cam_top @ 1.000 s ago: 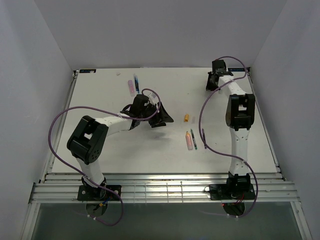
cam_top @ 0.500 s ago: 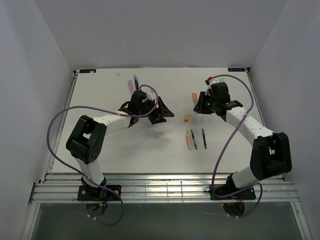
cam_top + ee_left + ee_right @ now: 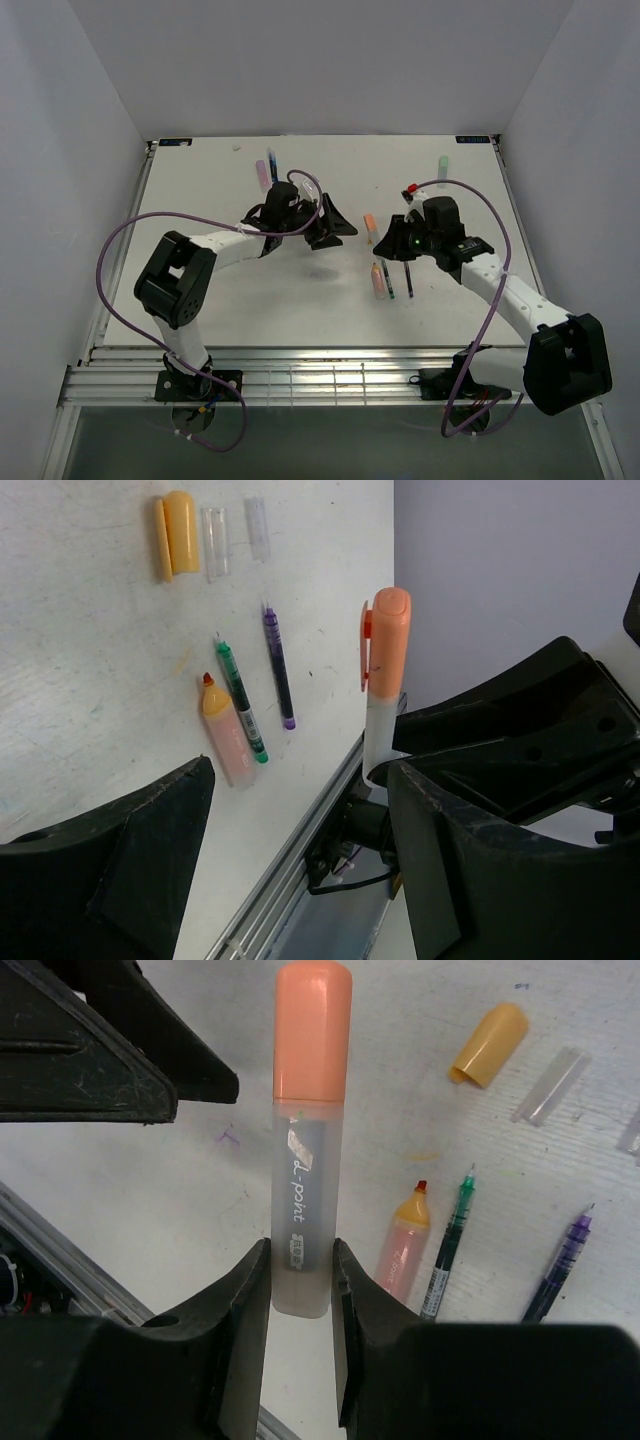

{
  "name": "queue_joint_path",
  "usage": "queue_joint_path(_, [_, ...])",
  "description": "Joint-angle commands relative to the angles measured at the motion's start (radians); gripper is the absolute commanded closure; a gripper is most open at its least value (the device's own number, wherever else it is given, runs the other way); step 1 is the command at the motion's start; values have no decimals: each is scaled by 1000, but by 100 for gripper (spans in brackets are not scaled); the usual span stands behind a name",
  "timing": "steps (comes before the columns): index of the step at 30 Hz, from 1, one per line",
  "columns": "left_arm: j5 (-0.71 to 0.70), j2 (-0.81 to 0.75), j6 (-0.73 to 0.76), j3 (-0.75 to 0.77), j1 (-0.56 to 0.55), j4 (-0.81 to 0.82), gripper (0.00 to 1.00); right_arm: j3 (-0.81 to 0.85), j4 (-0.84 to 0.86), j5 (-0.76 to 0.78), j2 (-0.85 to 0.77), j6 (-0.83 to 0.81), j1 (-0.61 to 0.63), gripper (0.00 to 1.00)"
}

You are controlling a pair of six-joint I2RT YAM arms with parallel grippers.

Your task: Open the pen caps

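– While the right gripper (image 3: 300,1260) is clamped on the stubby marker with the frosted grey plastic barrel (image 3: 298,1200), where would you take the rounded salmon-orange plastic cap (image 3: 312,1030)?
– Around its middle, square across the cylinder; it sticks out well beyond the right fingertips, and the barrel is pinched at its tail end, so the whole cap is free.
– And the left gripper (image 3: 300,790)?
– Spread wide, holding nothing; the cap stands just ahead of its jaws, near one fingertip but apart from it, as far as I can tell.
– How will the thing behave?
– Light and stiff, I judge; smooth plastic, so likely slippery under the pads; a snap-fit cap probably lets go suddenly, so the pull should run straight along the barrel; a sideways tug could lever the marker out of the right grip, held as it is so close to the end.
– Fragile?
– Hardly; the clip (image 3: 366,650) on the cap's side looks the weak spot, so keep the pads off it.
– The rest?
– Beyond the right gripper's fingers, on the white table (image 3: 150,1190): a loose yellow-orange cap (image 3: 490,1045), an uncapped pink marker (image 3: 403,1250), a thin green pen (image 3: 450,1235) and a thin purple pen (image 3: 560,1255), both with tips bare; those look done.
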Motion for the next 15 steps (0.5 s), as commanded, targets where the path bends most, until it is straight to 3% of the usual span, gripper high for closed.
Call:
queue_joint_path(1, [27,-5,-8,30,-17,38,20,-27,51,-57,-20,26,17,92])
queue_joint_path(15, [10,57,-38,78,-43,63,22,-87,129,-140,-45,87,49,92])
